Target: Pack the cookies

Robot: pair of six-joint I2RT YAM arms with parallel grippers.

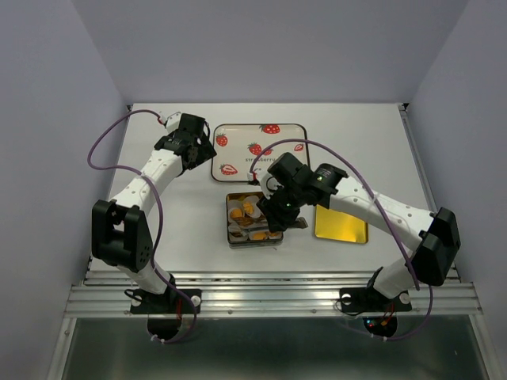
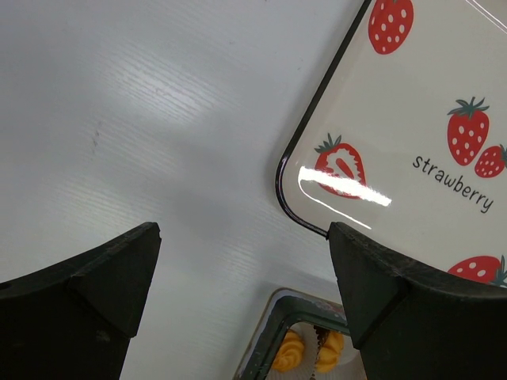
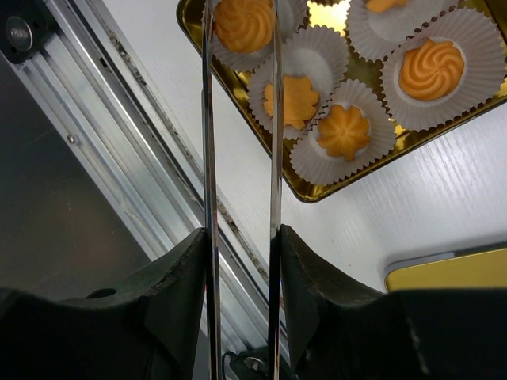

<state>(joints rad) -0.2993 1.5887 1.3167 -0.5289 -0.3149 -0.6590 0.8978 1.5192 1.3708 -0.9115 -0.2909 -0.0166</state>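
Observation:
Several orange-yellow cookies (image 3: 344, 131) lie in white paper cups inside the gold-lined tin (image 3: 333, 194), which sits mid-table (image 1: 230, 237). My right gripper (image 3: 242, 237) is shut on a pair of metal tongs (image 3: 209, 158) and hovers over the tin's near right side (image 1: 277, 207). The two blades run up either side of one cookie (image 3: 244, 24) in its cup; their tips are cut off by the frame edge. My left gripper (image 2: 244, 237) hangs open and holds nothing, above the table by the near corner of the strawberry tray (image 2: 412, 119). Below it show the tin's corner (image 2: 273, 332) and two cookies (image 2: 289, 352).
The strawberry-printed tray (image 1: 238, 150) lies behind the tin. A gold lid (image 1: 341, 225) rests flat on the table to the tin's right. An aluminium rail (image 3: 103, 158) runs along the table's near edge. Grey walls enclose the sides and back.

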